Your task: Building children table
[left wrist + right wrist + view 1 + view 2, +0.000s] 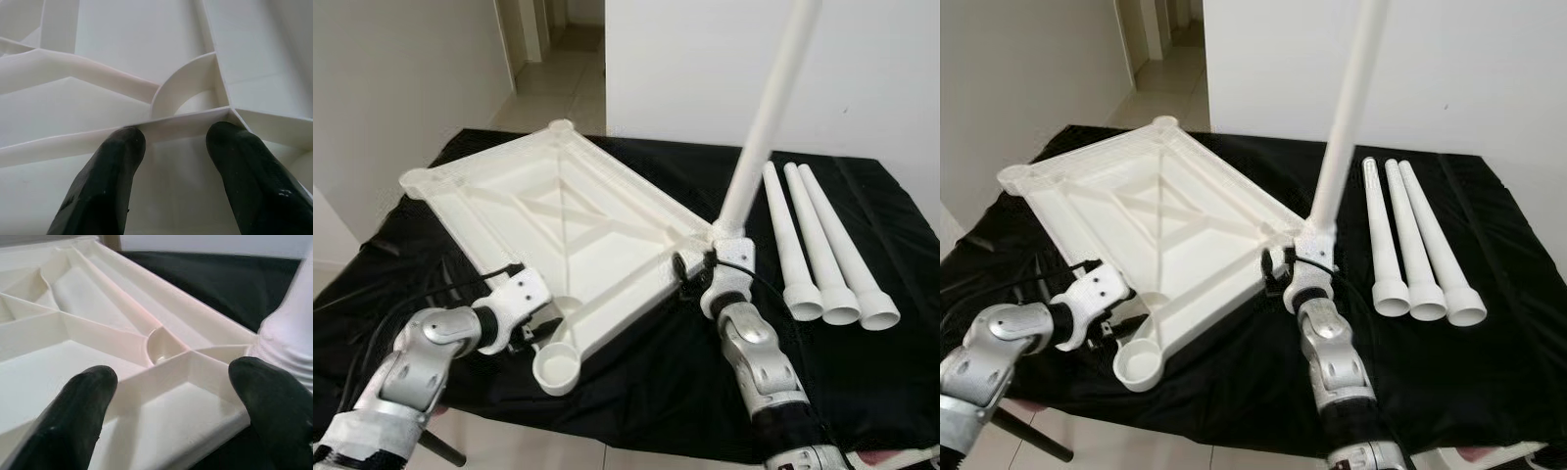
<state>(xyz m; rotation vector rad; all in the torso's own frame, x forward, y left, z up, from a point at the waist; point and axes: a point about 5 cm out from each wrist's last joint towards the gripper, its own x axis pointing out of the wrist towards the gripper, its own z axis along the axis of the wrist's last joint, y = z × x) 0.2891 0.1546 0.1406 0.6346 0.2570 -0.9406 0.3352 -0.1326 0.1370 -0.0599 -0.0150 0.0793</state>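
A: Item one, the white tabletop (558,211)?
B: Upside down on the bench (636,382), which is draped in black cloth. It fills the centre-left of the head views, ribbed underside facing up, with round leg sockets at the corners. The nearest corner socket (558,370) sits at lower centre.

A: Legs?
B: One leg (766,116) stands in the tabletop's right corner, leaning slightly, its top leaving the upper edge of the frame. Three loose legs (818,250) lie side by side on the cloth at right centre, wide ends toward the camera.

A: Left hand (173,147)?
B: Lower left of the head views, at the tabletop's near edge beside the corner socket. Wrist view: both black fingers (110,171) spread apart, tips against a raised rib, nothing pinched between them.

A: Right hand (171,391)?
B: Lower centre-right, just below the corner with the standing leg. Wrist view: fingers spread wide over the tabletop's edge, the leg's base just beside one finger; gripping nothing.
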